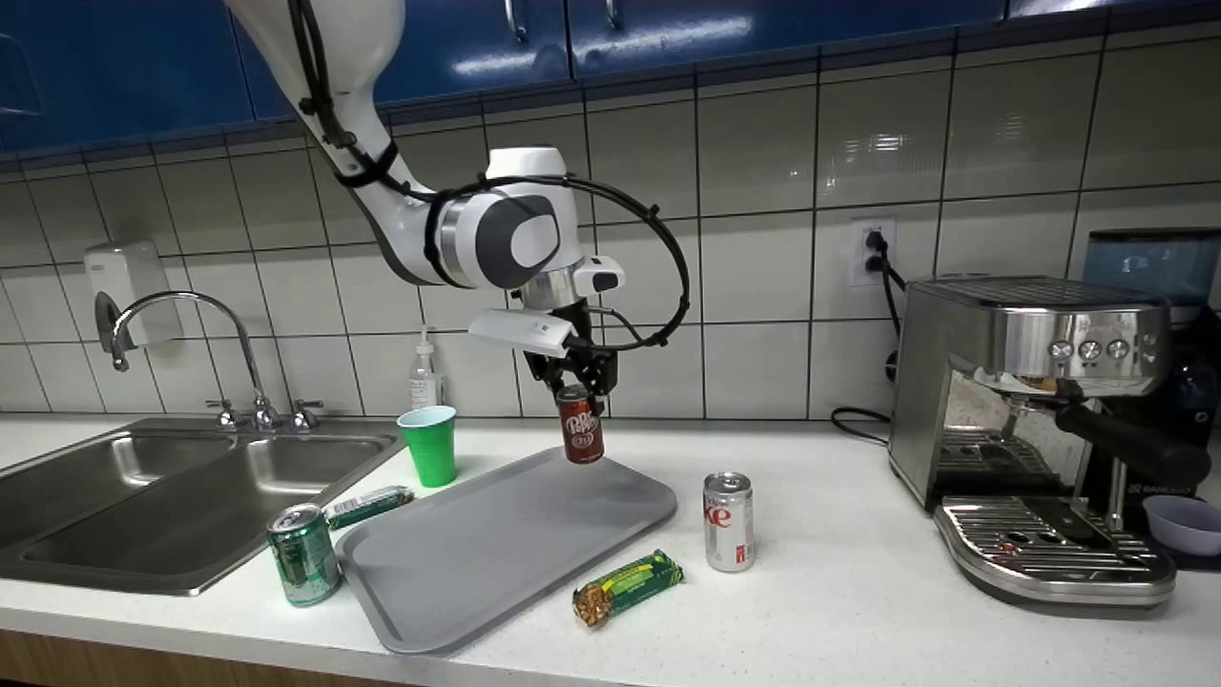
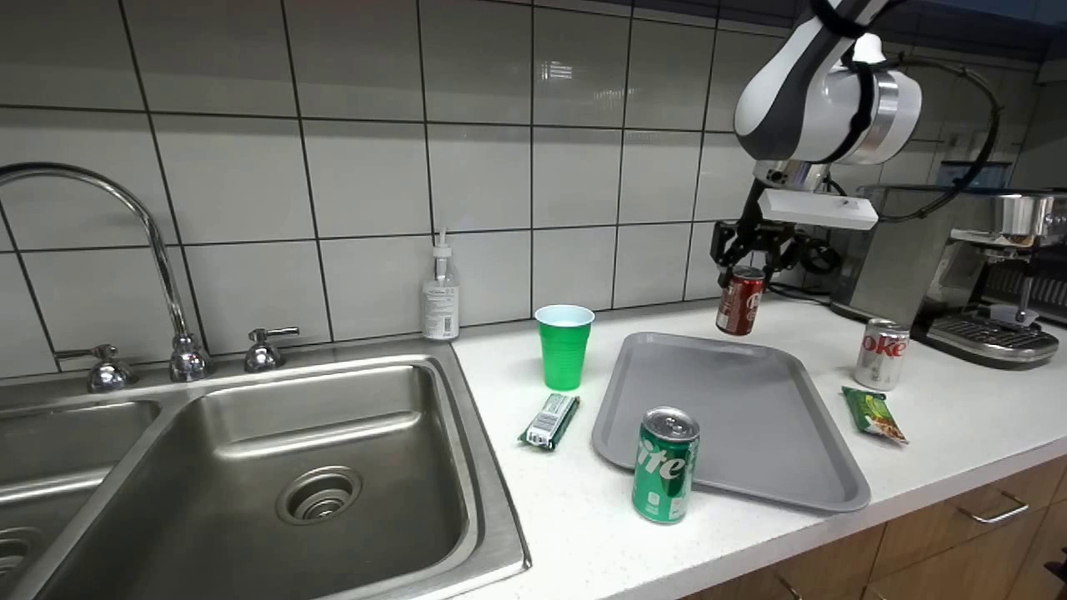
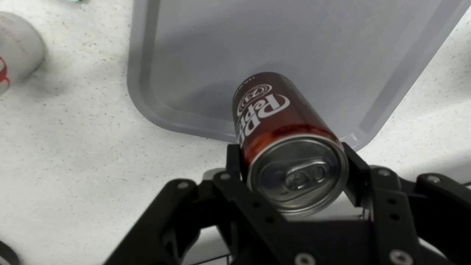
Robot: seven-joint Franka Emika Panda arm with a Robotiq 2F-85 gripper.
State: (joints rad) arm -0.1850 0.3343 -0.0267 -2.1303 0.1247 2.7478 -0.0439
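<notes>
Maroon and clasped near its top by the gripper (image 3: pixel 292 165), the Dr Pepper can (image 3: pixel 268 106) hangs over one end of the gray serving tray (image 1: pixel 515 544) and could topple if released too high or half across the rim (image 3: pixel 140 55).

Tray (image 1: pixel 496 553) between sink (image 1: pixel 210 506) and coffee machine (image 1: pixel 1030 353); Dr Pepper can (image 1: pixel 581 429) above.

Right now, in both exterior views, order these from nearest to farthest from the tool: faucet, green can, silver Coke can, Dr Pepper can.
1. Dr Pepper can: gripped in the tool.
2. Silver Coke can: standing beside the tray, toward the coffee machine.
3. Green can: standing beside the tray, toward the sink.
4. Faucet: at the sink's back edge.
</notes>
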